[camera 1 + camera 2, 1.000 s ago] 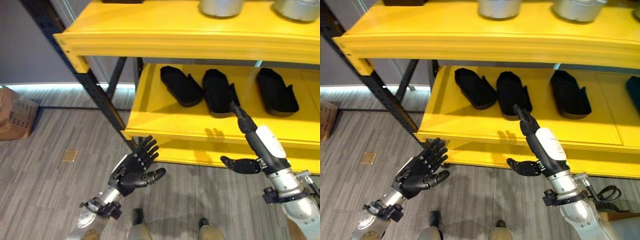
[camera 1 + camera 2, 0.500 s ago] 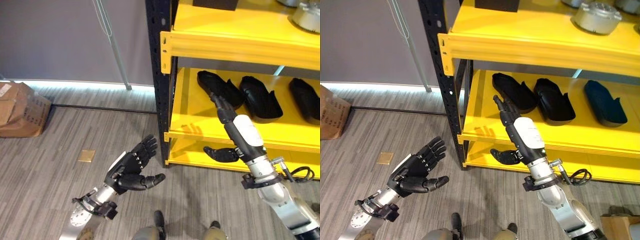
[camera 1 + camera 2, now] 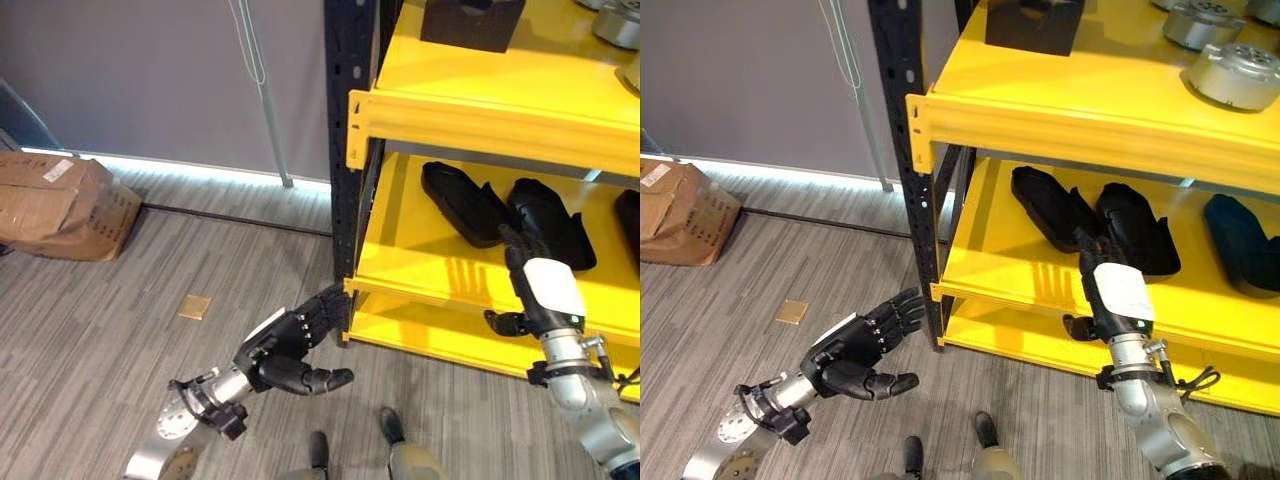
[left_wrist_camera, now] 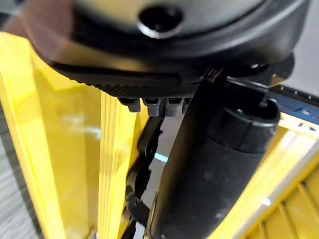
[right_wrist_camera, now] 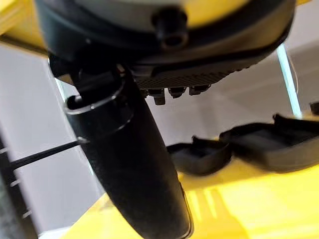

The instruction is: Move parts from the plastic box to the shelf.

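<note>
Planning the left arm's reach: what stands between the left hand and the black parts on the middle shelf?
In the left eye view, the black upright post stands between the left hand and the black parts.

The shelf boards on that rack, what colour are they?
Bright yellow shelf boards on a black upright; clearest in the right eye view.

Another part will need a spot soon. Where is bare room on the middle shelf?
The middle shelf is bare along its front, between the black upright and the right hand. The back is crowded with black parts. The left hand is open over the floor.
</note>
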{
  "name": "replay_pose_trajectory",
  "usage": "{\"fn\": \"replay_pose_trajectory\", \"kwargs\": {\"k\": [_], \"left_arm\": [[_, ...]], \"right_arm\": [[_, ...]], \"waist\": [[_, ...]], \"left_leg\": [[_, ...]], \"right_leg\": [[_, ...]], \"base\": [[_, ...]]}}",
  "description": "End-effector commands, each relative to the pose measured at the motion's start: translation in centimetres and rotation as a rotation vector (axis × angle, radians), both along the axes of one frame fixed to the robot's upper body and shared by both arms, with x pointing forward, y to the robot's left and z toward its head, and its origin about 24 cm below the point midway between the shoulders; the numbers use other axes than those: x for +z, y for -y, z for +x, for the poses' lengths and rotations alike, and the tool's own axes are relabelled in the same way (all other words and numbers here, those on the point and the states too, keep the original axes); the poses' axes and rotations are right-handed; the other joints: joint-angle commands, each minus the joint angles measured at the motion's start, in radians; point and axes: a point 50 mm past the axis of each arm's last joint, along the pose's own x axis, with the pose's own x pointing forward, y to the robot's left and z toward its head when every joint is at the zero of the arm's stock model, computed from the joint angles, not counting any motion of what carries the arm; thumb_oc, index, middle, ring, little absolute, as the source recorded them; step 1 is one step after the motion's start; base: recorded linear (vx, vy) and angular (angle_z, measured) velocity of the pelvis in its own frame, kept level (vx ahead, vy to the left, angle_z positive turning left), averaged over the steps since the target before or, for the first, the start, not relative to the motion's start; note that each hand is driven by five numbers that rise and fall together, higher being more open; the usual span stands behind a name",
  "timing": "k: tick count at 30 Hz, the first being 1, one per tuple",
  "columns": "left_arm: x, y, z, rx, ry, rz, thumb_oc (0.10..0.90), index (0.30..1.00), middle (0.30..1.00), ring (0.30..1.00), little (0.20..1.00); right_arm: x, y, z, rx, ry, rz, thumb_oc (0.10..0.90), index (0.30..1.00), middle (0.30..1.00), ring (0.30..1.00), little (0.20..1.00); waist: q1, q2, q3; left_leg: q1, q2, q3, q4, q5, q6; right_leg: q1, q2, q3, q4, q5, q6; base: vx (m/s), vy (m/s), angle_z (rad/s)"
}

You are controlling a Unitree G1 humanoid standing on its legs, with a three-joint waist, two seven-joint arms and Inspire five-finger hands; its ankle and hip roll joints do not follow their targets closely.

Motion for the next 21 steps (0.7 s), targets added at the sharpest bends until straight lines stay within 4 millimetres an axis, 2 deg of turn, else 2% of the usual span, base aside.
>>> {"fn": "replay_pose_trajectory", "kwargs": {"k": [1,6,12,13,16,19,21], "left_arm": [[4.5,1.5,0.7,-0.112,0.210,-0.131,0.900,1.000,1.000,1.000,1.000],[3.9,1.9,0.4,-0.143,0.167,-0.122,0.900,1.000,1.000,1.000,1.000],[3.9,1.5,0.3,-0.141,0.171,-0.105,0.900,1.000,1.000,1.000,1.000],[4.1,1.5,0.5,-0.141,0.177,-0.112,0.900,1.000,1.000,1.000,1.000],[4.2,1.6,0.7,-0.136,0.189,-0.115,0.900,1.000,1.000,1.000,1.000],[4.3,1.7,0.9,-0.124,0.191,-0.128,0.900,1.000,1.000,1.000,1.000],[4.3,1.7,1.0,-0.120,0.196,-0.120,0.900,1.000,1.000,1.000,1.000]], "right_arm": [[6.7,0.1,2.5,0.023,0.280,-0.108,0.900,1.000,1.000,1.000,1.000],[7.3,0.6,3.7,0.003,0.264,-0.173,0.900,1.000,1.000,1.000,1.000],[7.6,0.4,4.2,0.016,0.260,-0.238,0.900,1.000,1.000,1.000,1.000],[7.5,0.2,4.5,0.023,0.241,-0.246,0.900,1.000,1.000,1.000,1.000],[7.3,0.0,4.8,0.034,0.226,-0.242,0.900,1.000,1.000,1.000,1.000],[7.0,-0.3,4.9,0.063,0.203,-0.233,0.900,1.000,1.000,1.000,1.000],[6.7,-0.6,5.0,0.079,0.186,-0.238,0.900,1.000,1.000,1.000,1.000]], "waist": [[0.023,-0.012,-0.055],[0.041,-0.003,-0.054],[0.047,0.013,-0.047],[0.052,0.018,-0.042],[0.053,0.021,-0.039],[0.056,0.018,-0.032],[0.065,0.017,-0.019]], "left_leg": [[0.072,0.046,0.122,0.050,-0.135,-0.016],[0.086,0.078,0.125,0.046,-0.122,-0.039],[0.078,0.099,0.127,0.083,-0.125,-0.047],[0.063,0.096,0.111,0.131,-0.136,-0.052],[0.050,0.101,0.097,0.179,-0.135,-0.058],[-0.011,0.099,0.074,0.354,-0.093,-0.066],[-0.096,0.084,0.040,0.466,-0.059,-0.070]], "right_leg": [[0.006,0.019,-0.039,0.046,-0.054,0.027],[0.043,0.011,-0.082,0.043,-0.079,0.014],[0.033,0.009,-0.122,0.119,-0.128,-0.005],[0.020,0.017,-0.142,0.157,-0.147,-0.023],[0.011,0.027,-0.144,0.176,-0.160,-0.043],[0.011,0.040,-0.138,0.184,-0.171,-0.074],[0.014,0.052,-0.127,0.185,-0.167,-0.087]], "base": [[0.16,-0.199,0.35],[0.14,-0.187,0.14],[0.10,-0.168,0.07],[0.09,-0.201,0.12],[0.08,-0.172,0.08],[0.04,-0.128,0.01],[0.01,-0.089,-0.05]]}}
